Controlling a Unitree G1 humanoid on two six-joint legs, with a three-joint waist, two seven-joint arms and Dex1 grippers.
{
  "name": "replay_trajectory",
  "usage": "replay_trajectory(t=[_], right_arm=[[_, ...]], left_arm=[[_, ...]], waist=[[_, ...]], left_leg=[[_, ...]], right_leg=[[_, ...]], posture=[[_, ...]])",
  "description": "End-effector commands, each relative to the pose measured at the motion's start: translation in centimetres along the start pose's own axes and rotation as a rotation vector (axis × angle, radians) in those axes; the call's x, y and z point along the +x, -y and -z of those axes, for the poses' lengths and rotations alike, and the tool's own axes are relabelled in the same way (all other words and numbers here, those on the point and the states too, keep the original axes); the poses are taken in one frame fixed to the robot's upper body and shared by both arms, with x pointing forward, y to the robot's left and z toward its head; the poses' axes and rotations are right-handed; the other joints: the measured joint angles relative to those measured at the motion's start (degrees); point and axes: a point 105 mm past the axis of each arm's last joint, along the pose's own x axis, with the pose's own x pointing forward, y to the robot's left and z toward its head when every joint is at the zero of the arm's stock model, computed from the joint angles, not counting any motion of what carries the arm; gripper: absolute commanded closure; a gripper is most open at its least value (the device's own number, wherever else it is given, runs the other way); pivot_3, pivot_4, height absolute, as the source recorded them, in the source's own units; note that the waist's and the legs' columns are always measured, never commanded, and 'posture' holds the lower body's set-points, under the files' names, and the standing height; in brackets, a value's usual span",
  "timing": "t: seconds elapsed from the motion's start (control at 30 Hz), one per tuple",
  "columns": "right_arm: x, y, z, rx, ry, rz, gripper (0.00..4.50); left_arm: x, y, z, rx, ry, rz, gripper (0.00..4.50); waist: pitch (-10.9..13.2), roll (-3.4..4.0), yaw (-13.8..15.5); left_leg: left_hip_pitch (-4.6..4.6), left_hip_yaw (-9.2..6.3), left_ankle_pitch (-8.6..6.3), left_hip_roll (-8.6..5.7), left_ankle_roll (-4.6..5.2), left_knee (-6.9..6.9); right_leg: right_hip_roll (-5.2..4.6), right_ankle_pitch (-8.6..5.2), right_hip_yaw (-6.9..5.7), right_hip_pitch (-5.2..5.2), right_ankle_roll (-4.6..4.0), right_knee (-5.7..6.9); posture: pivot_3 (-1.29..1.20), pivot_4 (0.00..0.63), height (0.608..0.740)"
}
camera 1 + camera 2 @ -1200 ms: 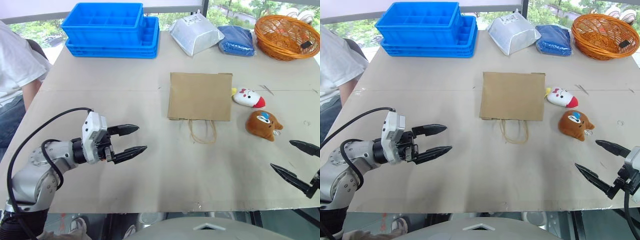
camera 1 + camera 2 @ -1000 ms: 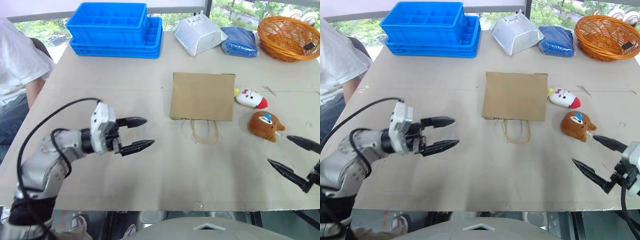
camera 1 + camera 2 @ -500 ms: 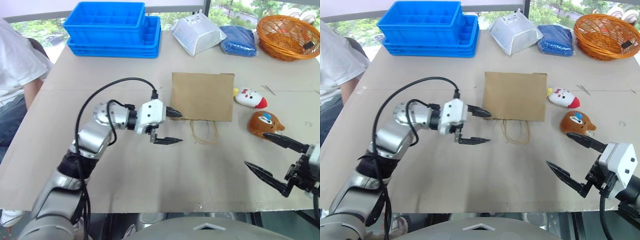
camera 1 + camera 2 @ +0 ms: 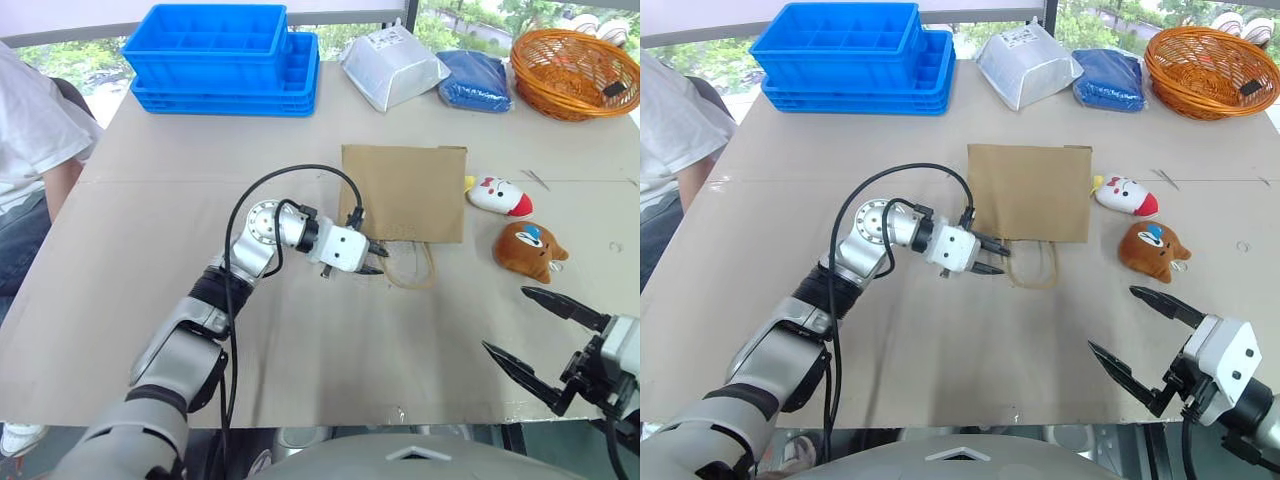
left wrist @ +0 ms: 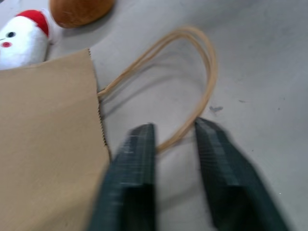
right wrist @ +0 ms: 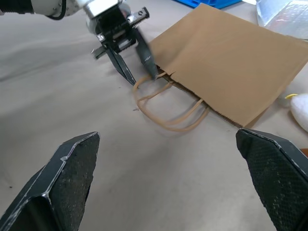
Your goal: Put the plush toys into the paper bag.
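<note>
Stacked blue trays [image 4: 228, 58], silvery pouch [image 4: 392, 66], blue cloth, perhaps [image 4: 474, 80], orange basket [image 4: 574, 62], person's sleeve [image 4: 35, 120]

The left gripper [image 4: 990, 256] sits at the cord handles of the flat paper bag [image 4: 1028, 192], with the two plush toys [image 4: 1137, 222] lying just beside the bag's right side.

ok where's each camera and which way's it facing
Left eye view: on the head, looking down at the pale table; left gripper and right gripper show.
Right eye view: other eye, same scene.
Left wrist view: along its fingers at the handles of the brown kraft paper bag.
Right wrist view: along its fingers toward that bag and left gripper.
Wrist views share the handles.
</note>
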Motion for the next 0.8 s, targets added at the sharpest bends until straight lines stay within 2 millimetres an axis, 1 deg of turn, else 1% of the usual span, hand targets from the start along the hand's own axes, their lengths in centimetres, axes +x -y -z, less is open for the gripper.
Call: replay_trajectory(t=[0.03, 0.1, 0.27, 0.3, 0.33, 0.4, 0.43, 0.47, 0.5, 0.53, 0.63, 0.67, 0.73, 0.77, 0.8], right_arm=[[0.2, 0.1, -0.9, -0.04, 0.036, 0.023, 0.0], [0.4, 0.3, -0.9, -0.057, 0.034, 0.036, 0.0], [1.7, 0.7, -1.2, -0.092, 0.033, 0.054, 0.0], [2.2, 0.7, -1.3, -0.045, 0.033, 0.039, 0.0], [2.6, 0.8, -1.4, 0.008, 0.037, 0.027, 0.25], [3.3, 1.0, -1.6, 0.065, 0.039, 0.013, 0.91], [4.2, 1.1, -1.9, 0.062, 0.043, 0.001, 1.44], [5.0, 1.4, -2.2, 0.058, 0.05, -0.001, 1.8], [6.1, 1.6, -2.8, 0.064, 0.073, -0.007, 2.46], [6.8, 1.8, -3.2, 0.07, 0.087, -0.012, 2.88], [10.4, 2.7, -3.5, 0.015, 0.061, -0.034, 4.28], [11.3, 2.9, -3.5, -0.007, 0.046, -0.033, 4.4], [12.5, 3.9, -3.3, -0.023, 0.02, 0.011, 4.4], [13.4, 4.3, -3.7, -0.036, 0.021, 0.014, 4.4], [14.5, 4.5, -4.5, -0.026, 0.038, 0.006, 4.4]], left_arm=[[-1.1, -2.0, -1.4, -0.109, 0.108, -0.103, 4.44], [-1.8, -2.8, -2.0, -0.227, 0.18, -0.154, 4.44], [-3.9, -5.1, -4.5, -0.546, 0.401, -0.27, 4.44], [-4.5, -5.8, -5.2, -0.617, 0.453, -0.299, 4.44], [-5.0, -6.3, -5.7, -0.675, 0.495, -0.317, 4.48], [-5.7, -6.8, -6.6, -0.756, 0.545, -0.328, 4.5], [-6.1, -7.1, -7.2, -0.796, 0.581, -0.337, 4.5], [-6.4, -7.3, -7.7, -0.833, 0.609, -0.343, 4.5], [-6.7, -7.5, -8.4, -0.854, 0.633, -0.345, 4.5], [-6.9, -7.5, -8.8, -0.869, 0.647, -0.345, 4.5], [-7.1, -7.2, -10.4, -0.881, 0.681, -0.332, 4.5], [-7.1, -7.1, -10.6, -0.887, 0.686, -0.332, 4.5], [-7.0, -7.0, -11.0, -0.892, 0.688, -0.329, 4.5], [-6.9, -6.7, -11.3, -0.891, 0.684, -0.321, 4.5], [-6.8, -6.5, -11.6, -0.886, 0.677, -0.315, 4.5]], waist=[[0.0, 0.0, 0.0], [0.0, 0.0, -0.1], [0.0, 0.0, -0.2], [0.0, 0.0, -0.2], [0.0, 0.0, -0.2], [0.0, 0.0, -0.2], [0.0, 0.0, -0.2], [0.0, -0.01, -0.2], [0.0, -0.01, -0.4], [0.0, -0.01, -0.6], [0.0, -0.02, -0.8], [0.0, -0.01, -0.8], [0.0, -0.01, -0.6], [0.0, 0.0, -0.5], [0.0, 0.0, -0.5]], left_leg=[[0.0, -0.01, 0.0, 0.0, 0.0, 0.0], [-0.01, -0.02, 0.0, 0.02, 0.0, 0.01], [0.0, -0.06, 0.0, 0.05, 0.01, 0.02], [-0.01, -0.06, 0.0, 0.04, 0.0, 0.04], [-0.01, -0.07, 0.0, 0.04, 0.0, 0.06], [-0.02, -0.08, 0.0, 0.04, 0.0, 0.09], [-0.01, -0.1, 0.0, 0.04, 0.0, 0.09], [-0.01, -0.15, 0.0, 0.04, 0.0, 0.09], [-0.02, -0.18, 0.01, 0.04, -0.01, 0.09], [-0.01, -0.17, 0.01, 0.04, -0.01, 0.09], [-0.01, -0.21, 0.02, 0.01, -0.03, 0.1], [-0.03, -0.21, 0.03, 0.01, -0.05, 0.09], [-0.05, -0.34, 0.14, -0.05, -0.25, 0.07], [-0.07, -0.36, 0.15, -0.05, -0.27, 0.07], [-0.11, -0.36, 0.16, -0.06, -0.29, 0.07]], right_leg=[[0.0, 0.0, -0.01, 0.0, 0.01, 0.0], [0.0, 0.0, -0.03, 0.0, 0.02, 0.01], [0.01, 0.0, -0.06, -0.01, 0.03, 0.05], [0.01, 0.0, -0.05, -0.01, 0.04, 0.05], [0.0, 0.0, -0.06, -0.01, 0.04, 0.05], [-0.01, 0.01, -0.05, -0.01, 0.03, 0.06], [-0.02, 0.01, -0.06, -0.01, 0.03, 0.06], [-0.01, 0.01, -0.09, 0.0, 0.03, 0.07], [0.0, 0.01, -0.11, -0.01, 0.02, 0.07], [0.0, 0.01, -0.1, -0.01, 0.02, 0.08], [-0.03, 0.02, -0.11, -0.01, 0.01, 0.08], [-0.03, 0.02, -0.11, -0.02, 0.0, 0.08], [-0.04, 0.02, -0.17, -0.02, 0.0, 0.09], [-0.03, 0.02, -0.19, -0.02, -0.01, 0.08], [-0.04, 0.02, -0.19, -0.05, -0.01, 0.08]], posture=[[0.0, 0.15, 0.74], [0.0, 0.15, 0.74], [0.0, 0.15, 0.74], [0.0, 0.15, 0.74], [0.0, 0.15, 0.74], [0.0, 0.15, 0.74], [0.0, 0.15, 0.74], [0.0, 0.15, 0.74], [0.0, 0.15, 0.74], [0.0, 0.15, 0.74], [0.0, 0.15, 0.74], [0.0, 0.15, 0.74], [0.0, 0.15, 0.74], [0.0, 0.15, 0.74], [0.0, 0.15, 0.74]])
